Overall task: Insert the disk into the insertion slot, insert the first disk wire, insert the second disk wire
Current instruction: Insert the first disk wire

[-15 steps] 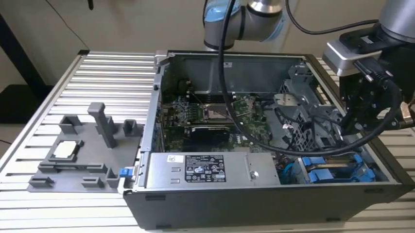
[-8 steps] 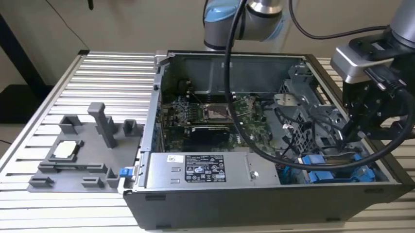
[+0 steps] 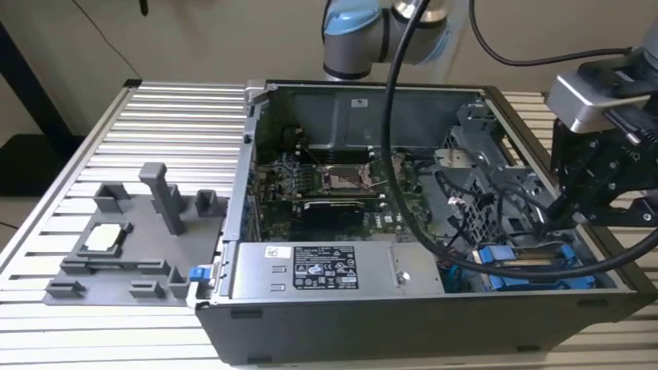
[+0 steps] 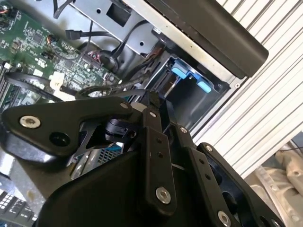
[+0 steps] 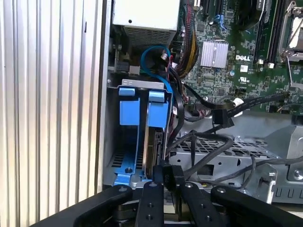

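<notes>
The disk (image 5: pixel 154 147) stands on edge inside the insertion slot (image 5: pixel 124 87), and its blue carrier tab (image 5: pixel 159 108) sticks out of the bay. An alike blue carrier (image 5: pixel 129 111) sits in the bay beside it. My gripper (image 5: pixel 168 176) is at the disk's near end, fingers close together on the black connector of a disk wire (image 5: pixel 176 174) whose black cable loops away over the grey cage. In the exterior view my gripper (image 3: pixel 560 223) reaches down into the case over the blue carriers (image 3: pixel 514 266). The second wrist view has my gripper (image 4: pixel 154 101) just short of the blue tabs (image 4: pixel 189 78).
The open computer case (image 3: pixel 246 177) lies on a ribbed metal table (image 3: pixel 103 139). The silver power-supply box (image 3: pixel 313 270) and the motherboard (image 3: pixel 329 193) fill its middle. Loose black cables (image 5: pixel 213 113) cross the perforated cage. A grey parts fixture (image 3: pixel 123 239) stands at the exterior view's left.
</notes>
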Available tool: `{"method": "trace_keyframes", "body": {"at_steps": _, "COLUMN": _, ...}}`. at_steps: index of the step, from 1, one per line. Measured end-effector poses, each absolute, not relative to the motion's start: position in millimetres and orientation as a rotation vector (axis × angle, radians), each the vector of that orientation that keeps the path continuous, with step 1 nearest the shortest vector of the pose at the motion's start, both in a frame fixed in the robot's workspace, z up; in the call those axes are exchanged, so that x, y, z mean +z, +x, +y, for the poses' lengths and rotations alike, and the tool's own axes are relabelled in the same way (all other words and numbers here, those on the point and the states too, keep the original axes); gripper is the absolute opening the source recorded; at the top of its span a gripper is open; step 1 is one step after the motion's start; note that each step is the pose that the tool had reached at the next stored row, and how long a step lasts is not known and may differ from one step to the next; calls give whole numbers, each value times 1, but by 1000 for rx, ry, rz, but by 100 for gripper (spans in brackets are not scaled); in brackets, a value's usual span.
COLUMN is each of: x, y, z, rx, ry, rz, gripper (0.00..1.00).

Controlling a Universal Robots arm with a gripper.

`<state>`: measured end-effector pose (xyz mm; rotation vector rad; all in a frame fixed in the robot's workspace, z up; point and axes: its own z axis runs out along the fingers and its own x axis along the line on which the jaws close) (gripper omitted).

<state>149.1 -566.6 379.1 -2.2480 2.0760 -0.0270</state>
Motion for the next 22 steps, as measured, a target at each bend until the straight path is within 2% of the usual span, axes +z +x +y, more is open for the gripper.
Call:
{"method": "trace_keyframes", "body": {"at_steps": 7, "x": 374, "y": 161, "z": -567, "rx": 10, "ry": -2263, "rz": 2092, "gripper": 19}}
{"method": "trace_keyframes", "body": {"at_steps": 22, "x": 358, "y": 164, "z": -572, "rx": 34, "ry": -2242, "rz": 2135, "gripper": 19}}
